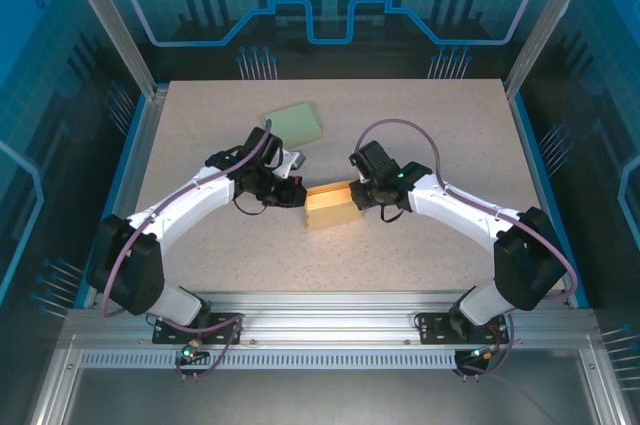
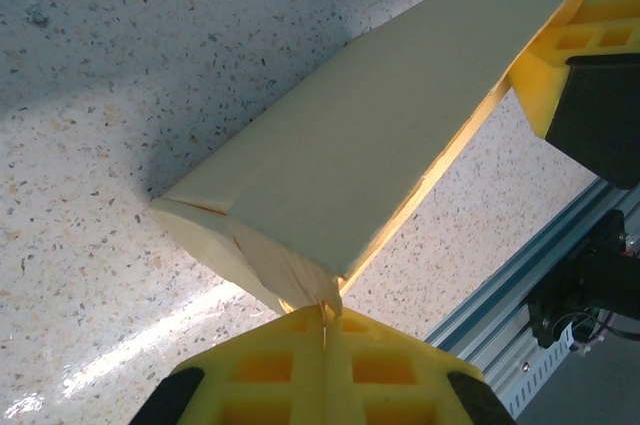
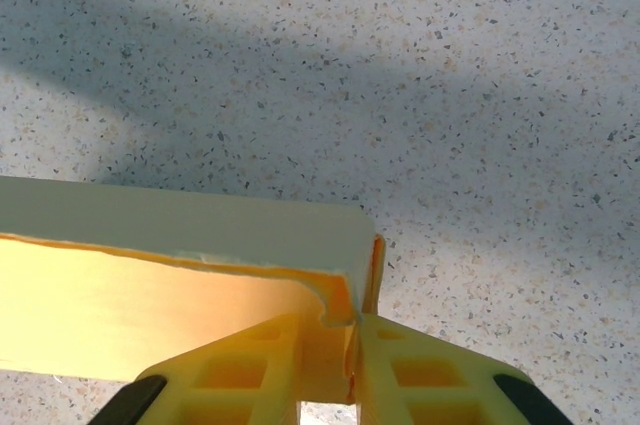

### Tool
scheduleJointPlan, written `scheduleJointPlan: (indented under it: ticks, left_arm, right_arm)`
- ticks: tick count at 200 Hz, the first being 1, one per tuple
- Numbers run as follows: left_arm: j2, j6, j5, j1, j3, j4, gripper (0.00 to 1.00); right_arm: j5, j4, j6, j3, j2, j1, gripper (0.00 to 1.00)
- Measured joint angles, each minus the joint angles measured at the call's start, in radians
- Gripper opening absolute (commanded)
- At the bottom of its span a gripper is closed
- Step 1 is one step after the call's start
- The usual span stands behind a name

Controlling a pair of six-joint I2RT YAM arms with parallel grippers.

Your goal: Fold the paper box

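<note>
Pinching a thin corner of the paper box point(image 2: 370, 135), the left gripper point(image 2: 325, 317) has its yellow jaws pressed together on the paper, with no gap showing between them. The right gripper point(image 3: 352, 330) is partly open at the box, its yellow jaws around an upright edge at the box's right end, where a torn-looking inner layer curls beside the fingers. From the left wrist camera the box is a long tan shape with one broad panel slanting upward and a bright yellow-lit opening along its right side; the right gripper's fingers meet its far corner. Seen from above, the box lies near the middle of the speckled table point(image 1: 420, 275), stretched left to right between the two grippers, the left one at its left end and the right one at its right end. Both arms bend inward from the near edge to reach it. A pale green flat box point(image 1: 295, 123) lies farther back and to the left, apart from the tan one. An aluminium rail point(image 2: 520, 315) runs along the table's near edge.
</note>
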Motion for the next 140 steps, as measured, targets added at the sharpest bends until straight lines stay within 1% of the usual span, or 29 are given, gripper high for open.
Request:
scheduleJointPlan:
  ticks: [50,102,140]
  left_arm:
    - [-0.008,-0.031,0.002,0.000,-0.008,0.025,0.00]
    - [-0.020,-0.055,0.002,0.000,-0.023,0.058,0.00]
    - [-0.028,-0.066,0.002,0.000,-0.023,0.064,0.00]
  right_arm:
    - [0.010,-0.001,0.000,0.000,0.001,0.000,0.18]
    - [0.018,-0.002,0.000,0.003,0.004,0.000,0.14]
    - [0.025,-0.003,0.000,0.003,0.006,0.000,0.13]
